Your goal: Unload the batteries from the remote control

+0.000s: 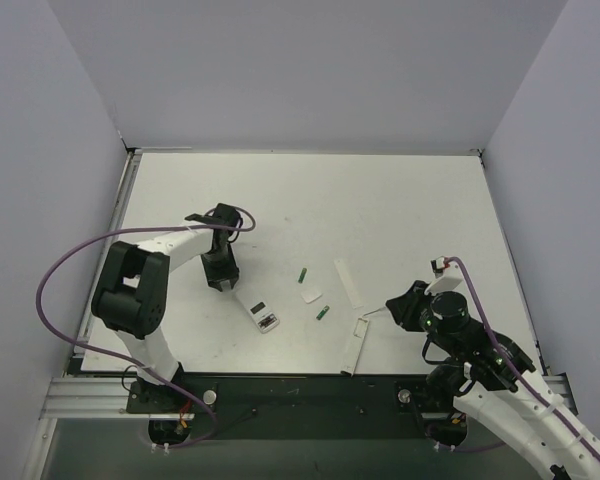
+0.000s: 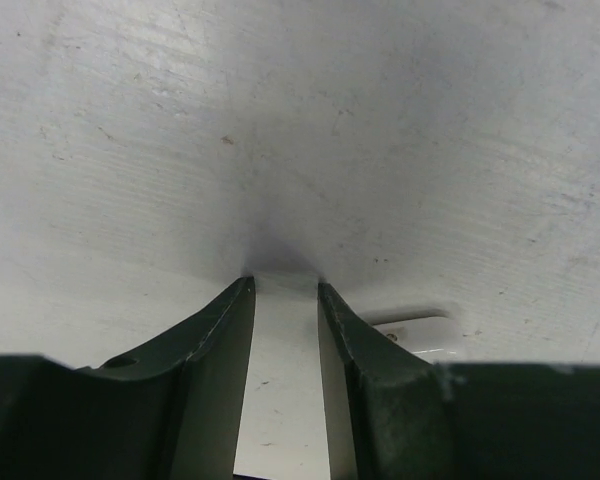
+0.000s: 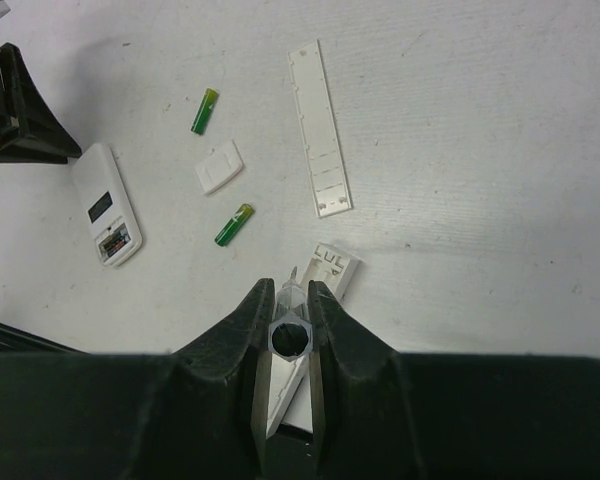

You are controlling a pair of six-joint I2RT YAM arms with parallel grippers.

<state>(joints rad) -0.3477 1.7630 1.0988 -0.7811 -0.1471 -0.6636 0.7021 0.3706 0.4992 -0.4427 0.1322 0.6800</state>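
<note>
Two green batteries (image 1: 303,273) (image 1: 323,314) lie loose on the table, also in the right wrist view (image 3: 205,110) (image 3: 234,224). A small white remote (image 1: 261,317) (image 3: 108,203) lies face-open near them, with dark batteries in it. A long white remote (image 1: 355,345) (image 3: 330,268) lies with its compartment open under my right gripper (image 3: 290,300) (image 1: 400,305), which is shut on a clear hexagonal pen-like tool (image 3: 290,335) pointing at that remote's end. My left gripper (image 1: 223,287) (image 2: 283,285) stands tips-down on the bare table left of the small remote (image 2: 415,330), slightly open and empty.
A small white cover piece (image 1: 310,296) (image 3: 219,166) lies between the two green batteries. A long white cover strip (image 1: 348,282) (image 3: 319,130) lies right of them. Grey walls close the table on three sides; the table's near edge (image 1: 280,375) runs by the arm bases.
</note>
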